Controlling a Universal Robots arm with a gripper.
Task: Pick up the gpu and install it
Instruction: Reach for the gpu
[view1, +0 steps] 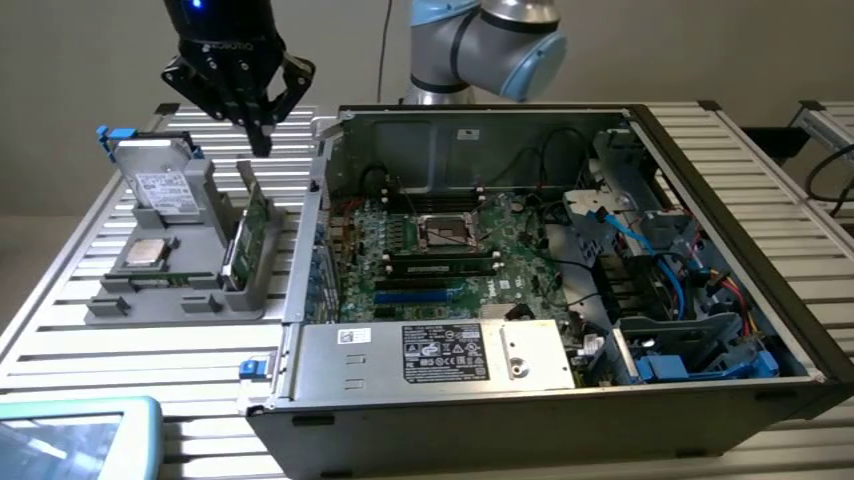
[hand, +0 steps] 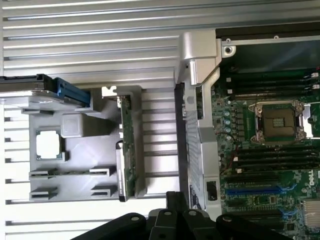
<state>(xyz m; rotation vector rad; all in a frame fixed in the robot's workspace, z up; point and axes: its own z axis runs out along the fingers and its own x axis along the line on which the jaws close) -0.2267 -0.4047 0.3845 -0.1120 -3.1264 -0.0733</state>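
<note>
Approach step: the empty jaws hover clenched over the gpu (view1: 248, 232).
The gpu stands on edge in the gray holder (view1: 174, 300) on the surface (view1: 60, 345), beside the open computer case (view1: 334, 370); grasping calls for parting the jaws astride its top edge.

The gpu (hand: 128, 150) stands on edge in a grey holder (hand: 80, 125) on the slatted worktop (hand: 100, 30), beside the open computer case (hand: 195, 60); the closed end effector (hand: 173, 200) hovers near.

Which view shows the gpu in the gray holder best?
The exterior view: there the gpu stands on edge in the gray holder with part of its green face visible. The wrist view looks down on the gpu, giving a thin green strip.
</note>
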